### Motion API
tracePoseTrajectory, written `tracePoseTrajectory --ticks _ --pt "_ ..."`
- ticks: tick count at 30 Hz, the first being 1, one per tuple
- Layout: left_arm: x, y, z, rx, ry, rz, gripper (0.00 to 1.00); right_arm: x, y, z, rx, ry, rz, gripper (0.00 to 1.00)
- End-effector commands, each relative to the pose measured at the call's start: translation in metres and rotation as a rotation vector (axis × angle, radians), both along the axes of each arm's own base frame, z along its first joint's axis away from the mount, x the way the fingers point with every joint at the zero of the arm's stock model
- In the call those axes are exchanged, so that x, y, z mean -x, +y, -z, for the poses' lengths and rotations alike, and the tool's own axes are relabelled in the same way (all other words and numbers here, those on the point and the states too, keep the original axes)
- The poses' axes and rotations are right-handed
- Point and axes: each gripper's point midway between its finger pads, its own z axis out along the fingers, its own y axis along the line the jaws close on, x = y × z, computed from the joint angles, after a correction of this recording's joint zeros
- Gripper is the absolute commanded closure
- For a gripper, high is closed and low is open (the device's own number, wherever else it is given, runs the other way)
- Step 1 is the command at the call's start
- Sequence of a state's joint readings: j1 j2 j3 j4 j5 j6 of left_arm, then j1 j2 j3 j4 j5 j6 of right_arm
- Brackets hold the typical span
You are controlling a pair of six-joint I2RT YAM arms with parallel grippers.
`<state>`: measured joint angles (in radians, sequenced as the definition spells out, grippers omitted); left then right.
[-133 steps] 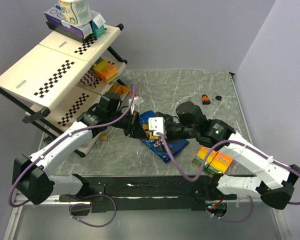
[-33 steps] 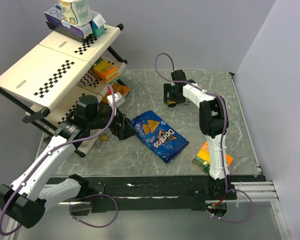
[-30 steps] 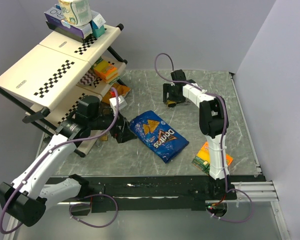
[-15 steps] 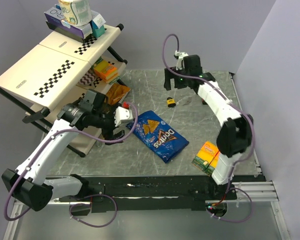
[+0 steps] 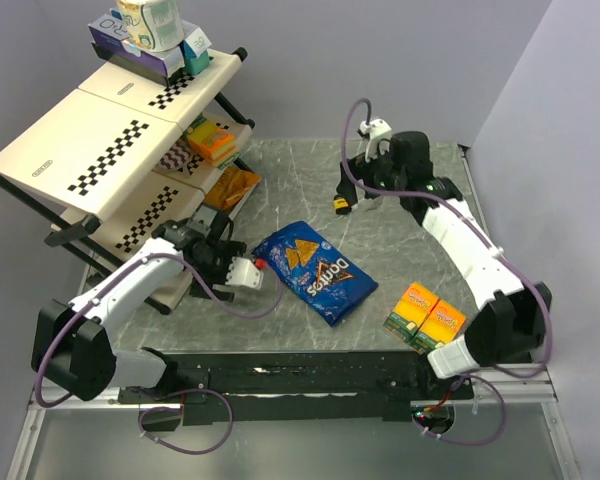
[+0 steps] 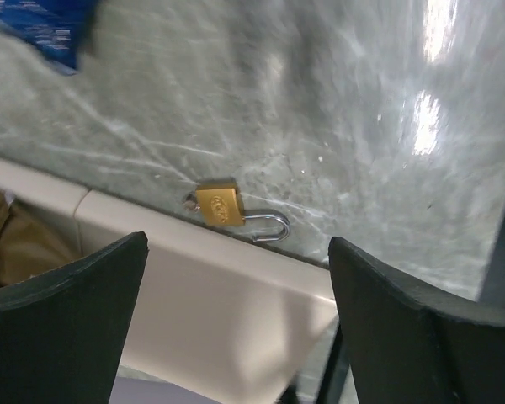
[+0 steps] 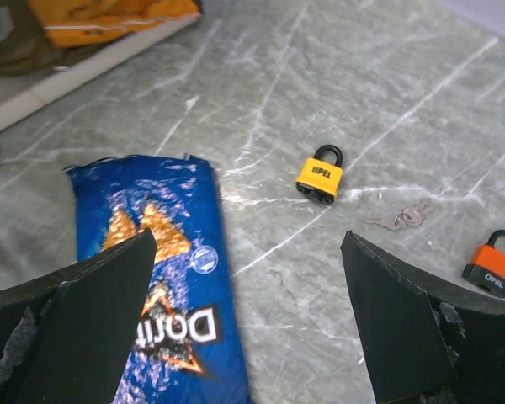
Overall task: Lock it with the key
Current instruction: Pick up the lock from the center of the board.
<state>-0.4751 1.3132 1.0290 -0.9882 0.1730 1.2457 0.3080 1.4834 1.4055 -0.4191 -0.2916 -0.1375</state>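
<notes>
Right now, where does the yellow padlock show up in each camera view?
Top external: the yellow padlock lies at the far middle of the table, beyond the chip bag.
Left wrist: not in it; the lock seen there is a brass padlock.
Right wrist: right of centre, just left of the keys.
Shared landmark: the blue Doritos bag, partly visible in all three views.

I count one yellow padlock (image 7: 320,179), one orange padlock (image 7: 491,265), one brass padlock (image 6: 219,205). I see one key bunch (image 7: 400,218), one chip bag (image 5: 310,270), two boxes (image 5: 413,307) (image 5: 445,322) on the table.
</notes>
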Motion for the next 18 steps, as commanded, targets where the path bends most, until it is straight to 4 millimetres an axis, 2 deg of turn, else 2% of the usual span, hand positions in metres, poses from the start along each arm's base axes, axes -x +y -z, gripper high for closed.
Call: tracePoseTrajectory --ticks 1,3,4,5,8,12,14,18 --pt "-0.021 -0.002 0.017 -0.046 -0.066 0.159 0.08 0.021 0.004 -0.062 -0.088 -0.209 -0.045 0.0" --pt "-0.024 -0.001 0.022 -0.039 -0.027 0.148 0.09 0.027 0.006 -0.062 -0.104 -0.177 -0.052 0.0" --pt "-0.026 -0.004 0.031 -0.029 0.013 0.152 0.11 0.036 0.007 -0.053 -0.091 -0.122 -0.071 0.0" --pt "-0.033 -0.002 0.031 -0.019 0.015 0.138 0.11 0.039 0.007 -0.051 -0.081 -0.109 -0.087 0.0" --pt "-0.043 0.0 0.041 -0.007 0.039 0.143 0.14 0.055 0.01 -0.053 -0.081 -0.094 -0.145 0.0" --pt "-0.051 0.004 0.053 -0.017 0.062 0.138 0.17 0.062 0.008 -0.055 -0.092 -0.089 -0.137 0.0" --pt "-0.056 0.006 0.06 -0.021 0.072 0.121 0.23 0.063 0.006 -0.056 -0.091 -0.092 -0.133 0.0" --pt "-0.06 0.009 0.07 -0.035 0.093 0.096 0.28 0.067 0.006 -0.051 -0.093 -0.082 -0.136 0.0"
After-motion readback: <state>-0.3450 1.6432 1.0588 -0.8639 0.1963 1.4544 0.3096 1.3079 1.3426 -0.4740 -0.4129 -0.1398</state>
